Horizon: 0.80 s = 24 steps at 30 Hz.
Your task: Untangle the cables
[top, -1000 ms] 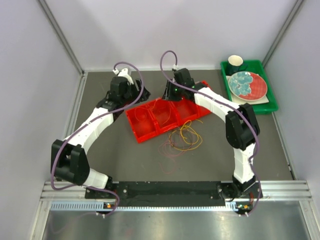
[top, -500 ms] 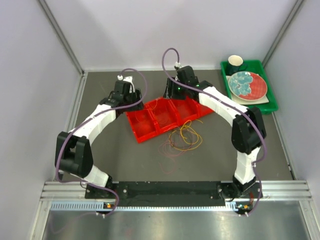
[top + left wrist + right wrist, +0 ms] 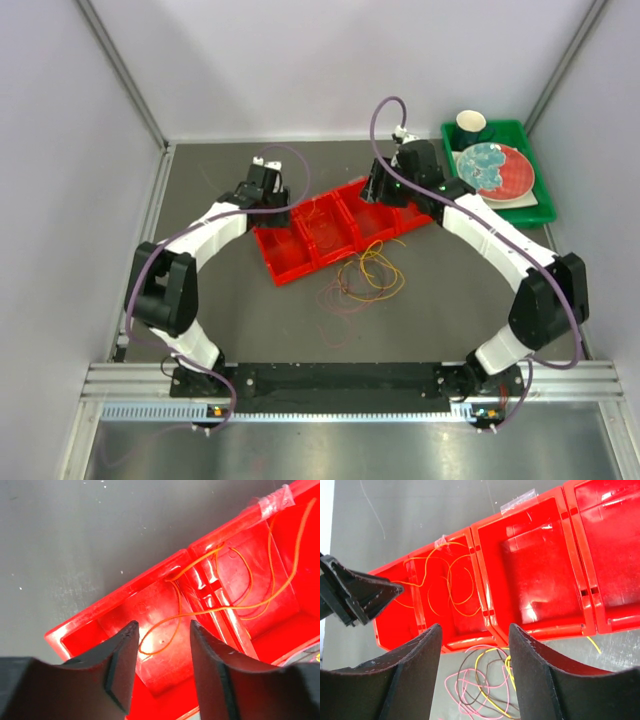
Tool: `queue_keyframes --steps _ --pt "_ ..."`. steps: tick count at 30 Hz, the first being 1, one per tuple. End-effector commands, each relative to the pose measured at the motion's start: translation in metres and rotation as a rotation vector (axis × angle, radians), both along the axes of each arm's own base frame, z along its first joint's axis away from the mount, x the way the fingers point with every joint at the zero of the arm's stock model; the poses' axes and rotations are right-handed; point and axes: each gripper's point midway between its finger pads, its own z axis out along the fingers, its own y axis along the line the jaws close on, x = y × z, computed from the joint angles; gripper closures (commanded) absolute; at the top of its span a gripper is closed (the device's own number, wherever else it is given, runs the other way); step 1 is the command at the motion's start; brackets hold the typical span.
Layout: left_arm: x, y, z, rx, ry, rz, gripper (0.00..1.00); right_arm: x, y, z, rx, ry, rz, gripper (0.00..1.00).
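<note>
Left tool [image 3: 162, 627] and right tool [image 3: 475, 630] both wide and empty over the red tray [image 3: 300, 272] holding 1 orange cable [image 3: 220, 609], other cables [image 3: 362, 278] tangled on counter [image 3: 250, 320] beside it: light, floppy, so we'd pinch an outer loop.

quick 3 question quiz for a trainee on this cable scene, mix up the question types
1. Fill in: the left gripper and the right gripper both have their jaws ___.
2. True or false: the orange cable lies across the divider between two compartments of the red bin.
3. The cable tangle is: A) inside the bin B) on the table in front of the bin C) held by a gripper.
Key: 1 open; 2 true; 3 B.
</note>
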Motion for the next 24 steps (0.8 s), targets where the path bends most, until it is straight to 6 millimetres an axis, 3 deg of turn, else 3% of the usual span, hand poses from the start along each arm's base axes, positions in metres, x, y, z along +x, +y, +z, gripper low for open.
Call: queue_keyframes --steps 1,3,4,8,13,19,24 --pt "0.014 0.003 0.010 0.021 -0.056 0.025 0.60 -0.004 -0.009 0.028 0.034 -0.072 -0.022 0.44" --pt "0.016 0.003 0.011 0.024 -0.062 0.029 0.68 -0.005 -0.010 0.030 0.035 -0.076 -0.024 0.44" --pt "0.016 0.004 0.015 0.025 -0.072 0.032 0.81 -0.005 -0.011 0.029 0.034 -0.074 -0.026 0.44" --pt "0.017 0.007 0.033 0.029 -0.110 0.041 1.00 -0.006 -0.012 0.028 0.033 -0.072 -0.028 0.44" --pt "0.015 -0.014 0.077 -0.086 -0.172 -0.029 1.00 -0.007 -0.012 0.028 0.037 -0.072 -0.025 0.44" --pt "0.016 -0.066 0.096 -0.338 -0.151 -0.114 1.00 -0.009 -0.020 0.028 0.026 -0.076 -0.051 0.44" --pt "0.027 -0.088 0.119 -0.466 -0.184 -0.126 1.00 -0.016 -0.029 0.023 0.017 -0.070 -0.068 0.44"
